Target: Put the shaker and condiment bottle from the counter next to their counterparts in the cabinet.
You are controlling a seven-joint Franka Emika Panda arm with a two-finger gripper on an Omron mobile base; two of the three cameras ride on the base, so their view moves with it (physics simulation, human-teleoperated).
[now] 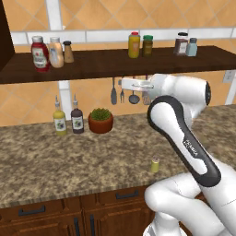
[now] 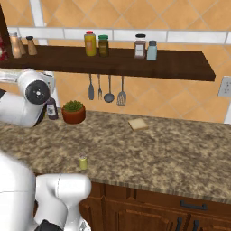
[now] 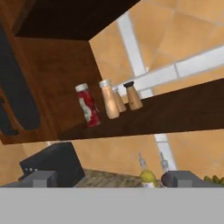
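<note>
Left base view gives the widest look: the granite counter [image 1: 69, 161] runs across the whole picture, and above it hangs the cabinet [image 1: 115, 64], one long dark brown shelf board against the orange tiled wall. My white arm [image 1: 184, 147] rises from the lower right, bends at a dark elbow and reaches to the left, at a height just under the shelf. My gripper [image 3: 109, 178] stands released, with the two fingertips wide apart and nothing between them; in the hand view they sit below the shelf edge and look up at its left end. There the condiment bottle [image 1: 56, 52], pale peach with a white cap, already stands upright on the shelf, just beside the red ketchup bottle [image 1: 40, 53] on its left and the dark brown shaker [image 1: 68, 51] on its right. Farther right on the same board stand a yellow bottle with a red cap [image 1: 133, 44], a dark jar with a green lid [image 1: 147, 45], a brown jar [image 1: 181, 44] and the pale blue shaker [image 1: 192, 47]. A small potted plant [image 1: 100, 120] is on the counter near the wall, with two sauce bottles [image 1: 68, 120] beside it. The shaker [image 1: 155, 164], stubby and yellow-green, stands upright alone near the front edge of the counter, well apart from my gripper.
</note>
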